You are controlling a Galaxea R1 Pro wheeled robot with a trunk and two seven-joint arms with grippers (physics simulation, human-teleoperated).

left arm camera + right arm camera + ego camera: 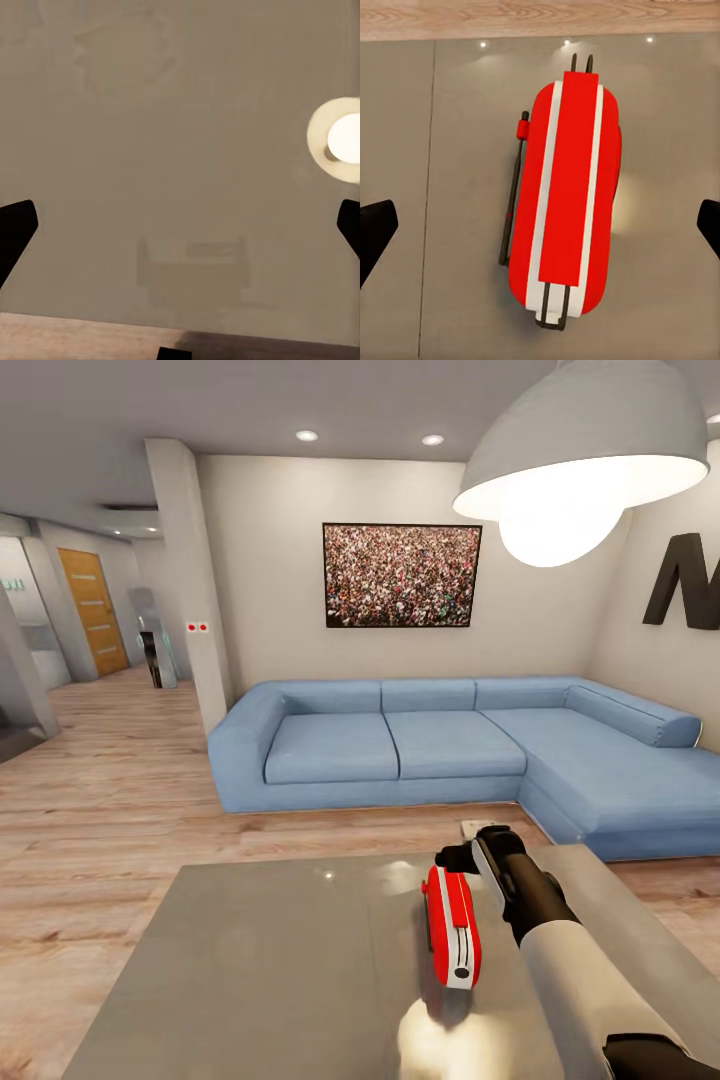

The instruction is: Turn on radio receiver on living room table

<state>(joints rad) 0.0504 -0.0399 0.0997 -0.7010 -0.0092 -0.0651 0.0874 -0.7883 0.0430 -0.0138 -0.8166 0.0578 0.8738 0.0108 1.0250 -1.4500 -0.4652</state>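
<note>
Now over the radio receiver (564, 199): it lies flat on the grey counter (250, 960).
My right jaws (478, 855) hang above it, spread wide; left jaws (180, 225) are spread too; blue sofa (450, 745) beyond.

The radio receiver (452, 926) lies on the tabletop (270, 960) at its 3 o'clock side; the sofa (440, 745) stands beyond at 12 o'clock, under the framed photo (401, 575).

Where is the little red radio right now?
The slim red radio receiver with white bands lies on the glossy grey table, just left of the right pincer, before the blue sofa.
</note>
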